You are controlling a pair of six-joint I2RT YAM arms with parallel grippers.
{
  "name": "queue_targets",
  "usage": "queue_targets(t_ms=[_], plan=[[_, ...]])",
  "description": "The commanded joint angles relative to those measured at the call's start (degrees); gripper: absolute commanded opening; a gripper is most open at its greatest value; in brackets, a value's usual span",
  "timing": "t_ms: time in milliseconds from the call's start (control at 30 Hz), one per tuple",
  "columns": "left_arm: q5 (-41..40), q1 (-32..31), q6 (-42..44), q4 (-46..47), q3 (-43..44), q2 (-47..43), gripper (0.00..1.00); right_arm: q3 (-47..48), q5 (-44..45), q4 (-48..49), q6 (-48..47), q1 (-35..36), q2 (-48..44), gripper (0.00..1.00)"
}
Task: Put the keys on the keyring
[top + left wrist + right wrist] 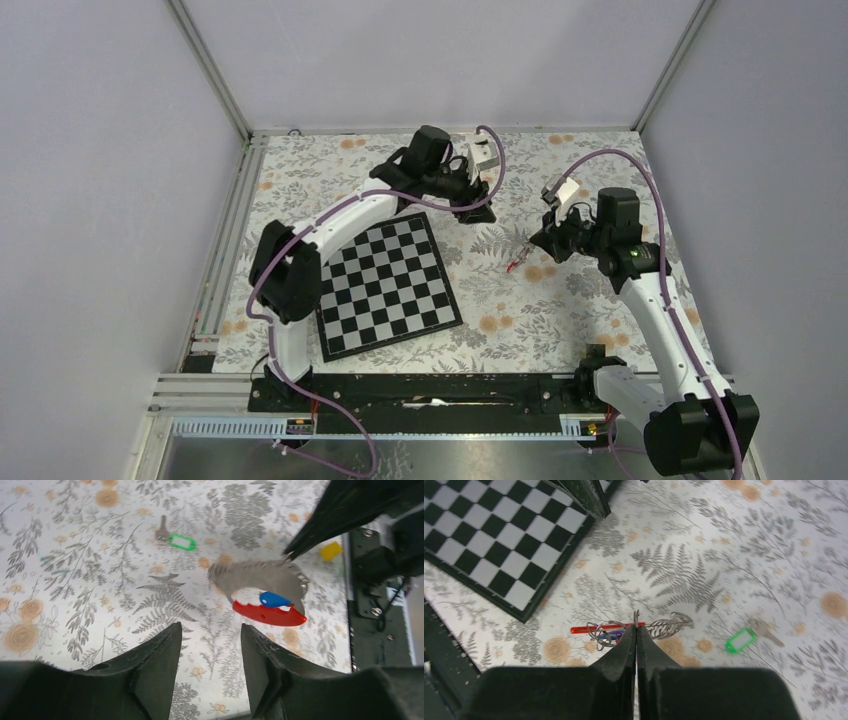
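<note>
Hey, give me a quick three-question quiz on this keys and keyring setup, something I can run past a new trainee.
1. True or false: the left gripper is shut.
2. The loose key lying apart from the keyring has which tag colour? A blue, B green, C black.
3. Fill in: the chessboard lies on the robot's ___ side of the keyring.
Key: 1 false; 2 B; 3 left.
</note>
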Motion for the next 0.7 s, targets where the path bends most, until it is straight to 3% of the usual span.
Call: queue_targets(t_ms=[0,367,667], plan=[[-7.31,0.23,-5.13,0.17,6.55,6.19,0.52,1.61,8.38,0.11,1.31,-2.43,-2.26,0.00],[-12.44,0.15,-25.12,6.48,20.98,22.62,0.51,-0.57,15.56,-3.80,0.67,-8.00,-7.36,0.00],[-13.19,-2.19,-39.44,17.45,21.58,28.97,0.51,-3.43,13.89,-1.94,1.08,-9.79,-8.98,0.00]])
